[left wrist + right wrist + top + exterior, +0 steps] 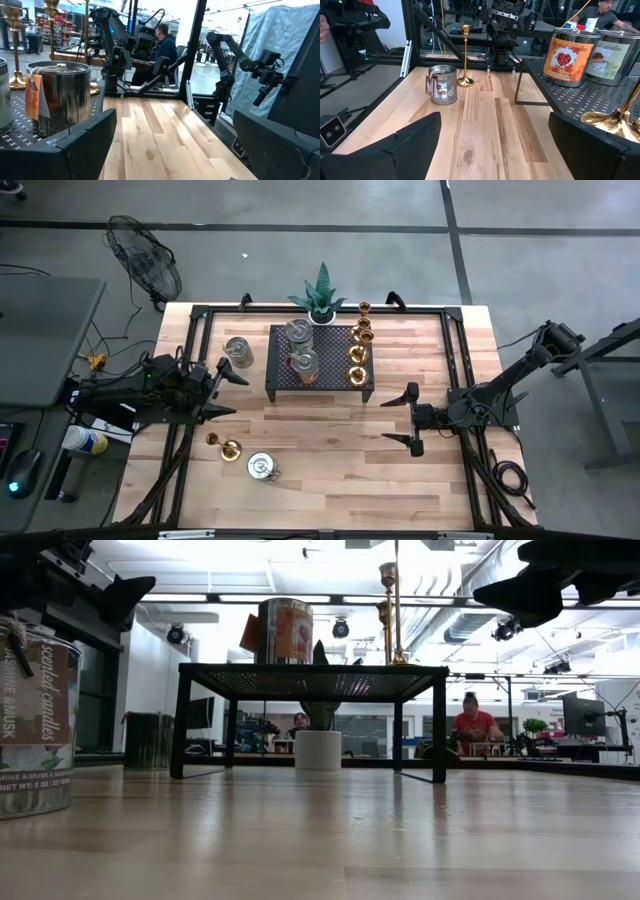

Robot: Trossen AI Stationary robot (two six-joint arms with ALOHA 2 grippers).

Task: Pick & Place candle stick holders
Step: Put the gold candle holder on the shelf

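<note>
Two dark robot arms are hovering over a butcher-block table [330, 470], both with fingers spread wide and holding nothing. In the overhead view, the left gripper [222, 393] is sitting at the left-centre of the frame, its fingers pointing toward a black perforated rack [335, 385] in the upper middle; the right gripper [402, 423] is waiting at right-centre, facing left across bare wood. On the rack, a column of brass holders [358, 356] is standing along its right edge, and two silvery candle tins [300, 348] are resting on the rack's left half. A third tin [238, 351] is standing on the table just left of the rack. In the lower left of the frame, a brass holder [226, 446] is standing on the wood, with another tin [261, 467] near it to the right. A spiky green plant [320, 295] in a white pot is sitting at the table's far edge, above the rack. From the right wrist view, that lone brass holder [465, 56] and tin [442, 85] are standing side by side beyond the open fingers. People are sitting at desks in the room behind.
</note>
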